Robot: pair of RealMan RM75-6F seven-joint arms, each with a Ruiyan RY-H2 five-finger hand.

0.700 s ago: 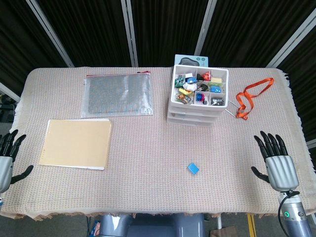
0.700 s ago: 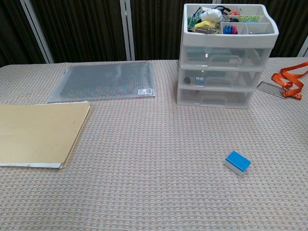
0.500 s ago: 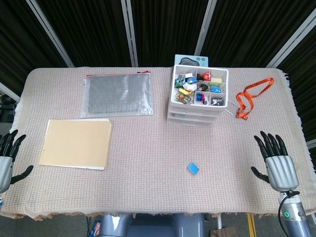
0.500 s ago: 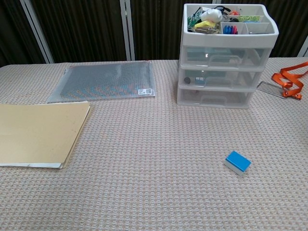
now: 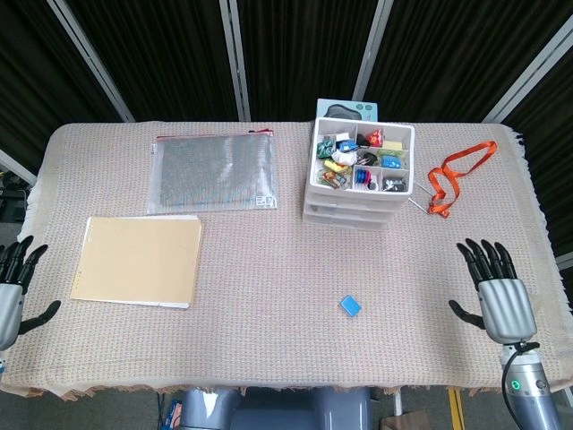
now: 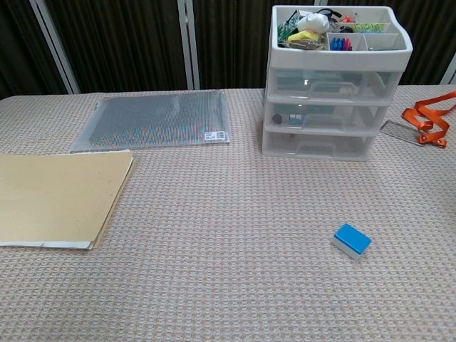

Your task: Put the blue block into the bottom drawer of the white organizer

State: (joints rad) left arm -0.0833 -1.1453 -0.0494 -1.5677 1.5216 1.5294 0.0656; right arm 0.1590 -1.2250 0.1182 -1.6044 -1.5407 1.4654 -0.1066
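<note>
Blue block (image 5: 350, 305) lies flat on woven tablecloth (image 5: 269, 269), in front of white organizer (image 5: 360, 176), well apart. Head view: right hand (image 5: 495, 289) at table's right edge, fingers spread, empty. Left hand (image 5: 12, 288) at left edge, fingers spread, empty.

Chest view: blue block (image 6: 352, 241) untouched; bottom drawer (image 6: 318, 144) closed. Hands out of frame.

Bare cloth (image 6: 235, 214) before the organizer (image 6: 318, 121), seemingly unobstructed.
</note>
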